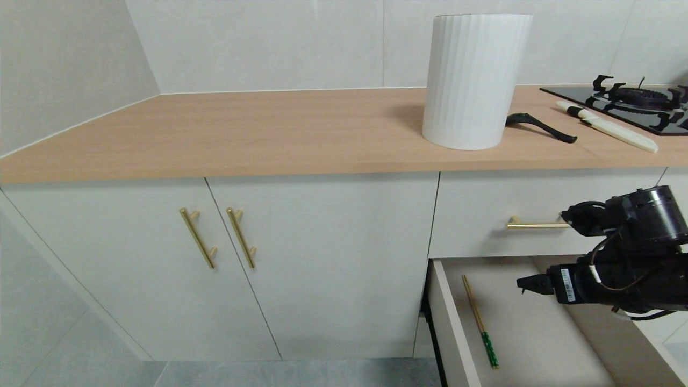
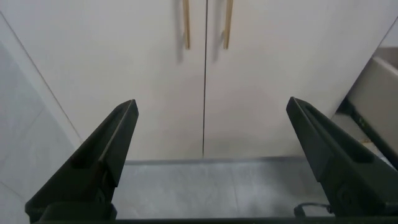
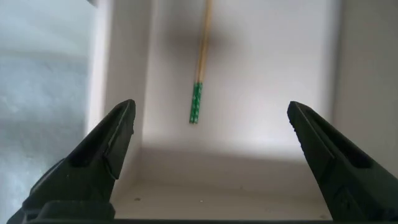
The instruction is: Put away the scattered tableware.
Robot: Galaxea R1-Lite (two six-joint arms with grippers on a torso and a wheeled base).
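A pale wooden bench (image 1: 242, 134) runs across the upper half of the head view, backed by a light tiled wall (image 1: 269, 43). At the upper right of the bench stands a tall white ribbed container (image 1: 473, 80). Just to the right of its base lies a black tool (image 1: 543, 127) with a curved handle. Further right is a white knife (image 1: 613, 129), lying beside the edge of a black stove (image 1: 634, 105) in the top right corner.

Below the bench, two pale cupboard doors (image 1: 322, 258) fill the left and centre of the frame, each with a slanted gold handle (image 1: 198, 237). To their right is a shut drawer front with a horizontal gold bar (image 1: 537, 225).

Under it, at the lower right, a drawer (image 1: 451, 322) is pulled out. Chopsticks (image 1: 480, 328) with green ends lie on its floor near its left wall, the green ends pointing toward the bottom of the frame.

The right claw (image 1: 529, 284) hangs over the open drawer at the right edge, to the right of the chopsticks and apart from them. In the right wrist view its fingers (image 3: 99, 155) are spread wide, holding nothing, with the chopsticks (image 3: 201, 62) below them.

In the left wrist view the left claw (image 2: 211, 104) is also spread wide and holds nothing. It faces the cupboard doors (image 2: 280, 93) above a grey floor (image 2: 205, 186).
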